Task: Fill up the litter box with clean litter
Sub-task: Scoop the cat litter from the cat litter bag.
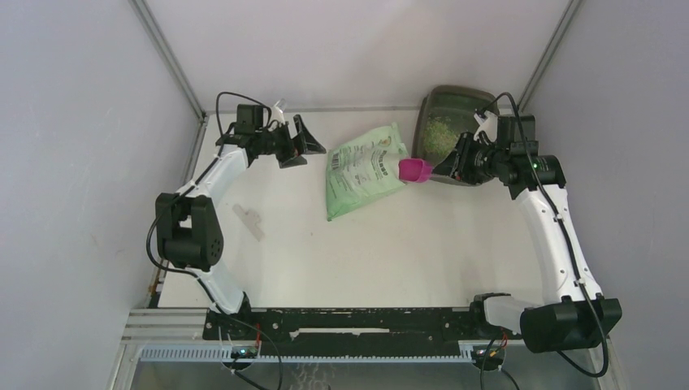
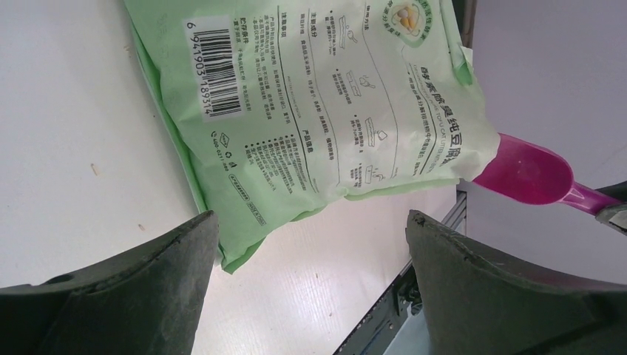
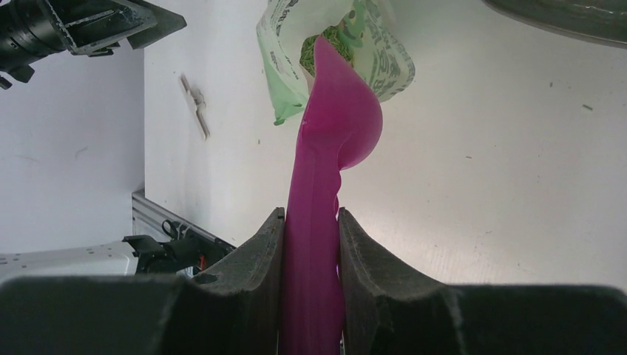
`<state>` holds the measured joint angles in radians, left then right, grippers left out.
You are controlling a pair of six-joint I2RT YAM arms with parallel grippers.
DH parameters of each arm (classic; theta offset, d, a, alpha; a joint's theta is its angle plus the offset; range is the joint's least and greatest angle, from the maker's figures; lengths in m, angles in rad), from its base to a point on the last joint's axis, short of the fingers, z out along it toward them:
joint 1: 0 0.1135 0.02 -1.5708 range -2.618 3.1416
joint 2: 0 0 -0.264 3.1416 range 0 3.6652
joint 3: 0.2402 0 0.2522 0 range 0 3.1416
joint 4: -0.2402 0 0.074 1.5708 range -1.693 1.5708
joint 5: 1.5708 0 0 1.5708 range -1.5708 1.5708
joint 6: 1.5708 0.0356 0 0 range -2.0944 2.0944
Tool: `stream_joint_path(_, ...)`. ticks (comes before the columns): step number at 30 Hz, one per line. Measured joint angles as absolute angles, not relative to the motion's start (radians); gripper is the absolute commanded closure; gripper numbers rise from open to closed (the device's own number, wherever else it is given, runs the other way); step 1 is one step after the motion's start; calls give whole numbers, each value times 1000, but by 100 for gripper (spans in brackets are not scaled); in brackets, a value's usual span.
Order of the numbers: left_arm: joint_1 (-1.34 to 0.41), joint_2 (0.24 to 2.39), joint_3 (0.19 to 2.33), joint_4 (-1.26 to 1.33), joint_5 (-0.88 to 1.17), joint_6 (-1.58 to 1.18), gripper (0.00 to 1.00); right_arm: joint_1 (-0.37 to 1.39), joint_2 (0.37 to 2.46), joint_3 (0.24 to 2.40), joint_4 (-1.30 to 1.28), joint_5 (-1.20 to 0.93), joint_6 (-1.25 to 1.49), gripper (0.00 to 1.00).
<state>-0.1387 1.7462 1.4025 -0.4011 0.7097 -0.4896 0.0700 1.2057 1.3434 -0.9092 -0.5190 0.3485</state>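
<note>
The litter box [image 1: 431, 101] is a dark tray at the back right, with clean litter [image 1: 443, 130] lying in it; its rim [image 3: 577, 18] also shows in the right wrist view. My right gripper [image 1: 448, 166] [image 3: 310, 218] is shut on the handle of a magenta scoop [image 1: 415, 170] [image 3: 336, 126]. The scoop's tip sits in the open mouth of the green bag [image 1: 364, 169] [image 3: 281, 44], where granules [image 3: 336, 37] show. My left gripper [image 1: 307, 148] [image 2: 310, 222] hangs open just left of the bag [image 2: 310, 103], holding nothing. The scoop [image 2: 532, 174] pokes past the bag's far end.
A small clear plastic strip [image 1: 248, 221] [image 3: 196, 100] lies on the white table left of centre. Grey walls close in the table on the left, back and right. The aluminium rail [image 1: 325, 325] with the arm bases runs along the near edge.
</note>
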Motion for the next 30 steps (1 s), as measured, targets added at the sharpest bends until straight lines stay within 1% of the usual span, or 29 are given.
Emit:
stream_joint_path(4,-139,1744,1402,-395,710,-490,0,71,1215,1343,-906,-530,348,100)
stream_joint_path(6,-139,1744,1399,-387,709,-490,2,67,1242,1342,-888,-543,348,100)
stream_joint_path(12,-139,1744,1371,-374,694,-497,21,38,1400,1333,-800,-598,351,100)
stream_joint_path(15,-139,1745,1370,-364,689,-505,33,35,1478,1322,-759,-616,365,100)
stream_joint_path(21,-139,1787,1373,-322,683,-526,51,62,1551,1338,-737,-630,390,100)
stream_joint_path(28,-139,1880,1373,-337,639,-524,63,147,1689,1448,-793,-564,384,100)
stream_joint_path(30,-139,1887,1371,-350,623,-523,65,170,1702,1450,-813,-535,384,100)
